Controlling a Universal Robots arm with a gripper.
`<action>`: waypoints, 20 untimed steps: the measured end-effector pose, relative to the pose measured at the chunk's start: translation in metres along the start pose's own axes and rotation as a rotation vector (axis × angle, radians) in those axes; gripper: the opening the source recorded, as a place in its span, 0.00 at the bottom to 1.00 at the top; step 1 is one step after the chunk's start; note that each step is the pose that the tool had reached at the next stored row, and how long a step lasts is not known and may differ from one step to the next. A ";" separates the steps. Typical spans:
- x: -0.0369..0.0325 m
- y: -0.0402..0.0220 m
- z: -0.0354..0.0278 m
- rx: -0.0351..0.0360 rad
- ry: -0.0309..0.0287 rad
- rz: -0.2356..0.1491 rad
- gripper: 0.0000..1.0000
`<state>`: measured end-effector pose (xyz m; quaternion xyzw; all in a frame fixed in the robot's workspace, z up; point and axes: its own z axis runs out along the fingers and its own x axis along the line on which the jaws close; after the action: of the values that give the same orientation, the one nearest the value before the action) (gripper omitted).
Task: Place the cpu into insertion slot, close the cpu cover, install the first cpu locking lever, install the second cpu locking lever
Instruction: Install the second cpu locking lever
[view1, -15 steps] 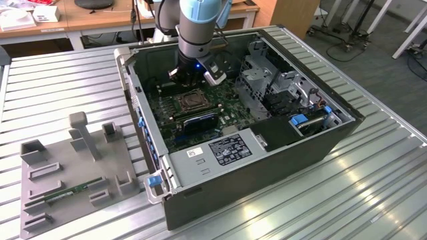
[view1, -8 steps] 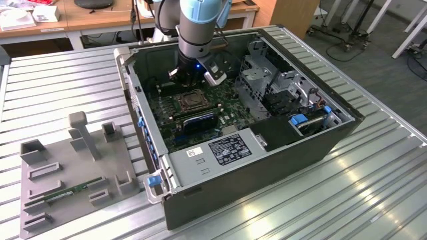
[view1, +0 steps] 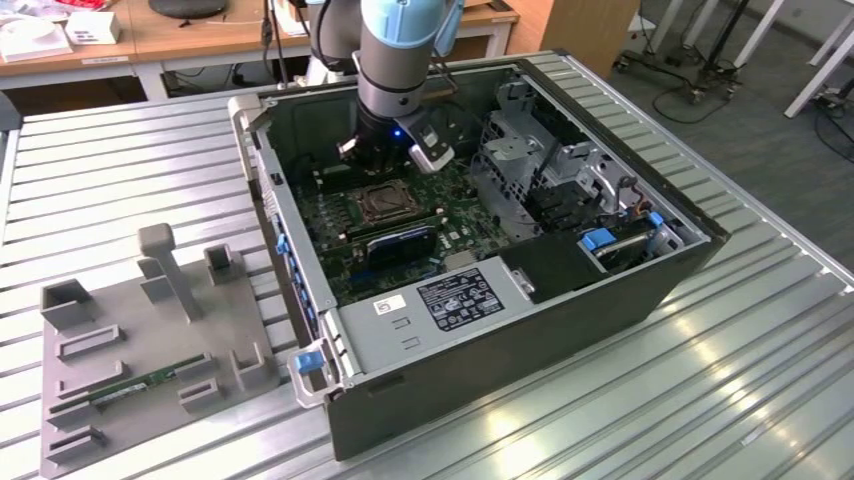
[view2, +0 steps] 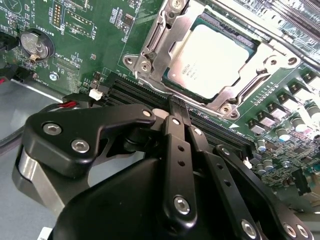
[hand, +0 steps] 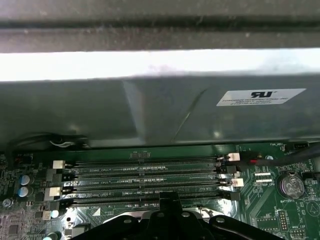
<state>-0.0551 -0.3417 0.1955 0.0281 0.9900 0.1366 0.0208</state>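
Observation:
In the second wrist view the cpu (view2: 212, 60) lies flat in the insertion slot, its silvery face showing through the cut-out of the cpu cover (view2: 152, 40). The cover is folded down over the chip's edges. A thin silvery rod (view2: 260, 27) runs along one side of the socket. My gripper (view2: 177, 110) is shut with nothing between its fingers. Its tips hover over the black memory slots (hand: 145, 172) right beside the socket. In the exterior view the gripper (view1: 363, 155) hangs inside the open computer case just behind the insertion slot (view1: 380, 204).
The case's metal wall (hand: 150, 110) rises close behind the memory slots. A drive cage (view1: 534, 160) and a power supply (view1: 441, 300) crowd the case on the exterior view's right. A grey fixture (view1: 147, 330) with a green memory stick (view1: 134, 386) lies on the exterior view's left.

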 end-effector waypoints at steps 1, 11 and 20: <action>0.0000 0.0001 -0.0006 0.0001 0.0000 0.000 0.11; 0.0001 0.0018 -0.0047 -0.0002 -0.0001 0.000 0.11; 0.0015 0.0023 -0.0060 -0.0002 -0.0023 -0.001 0.11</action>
<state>-0.0567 -0.3410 0.2019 0.0280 0.9900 0.1367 0.0219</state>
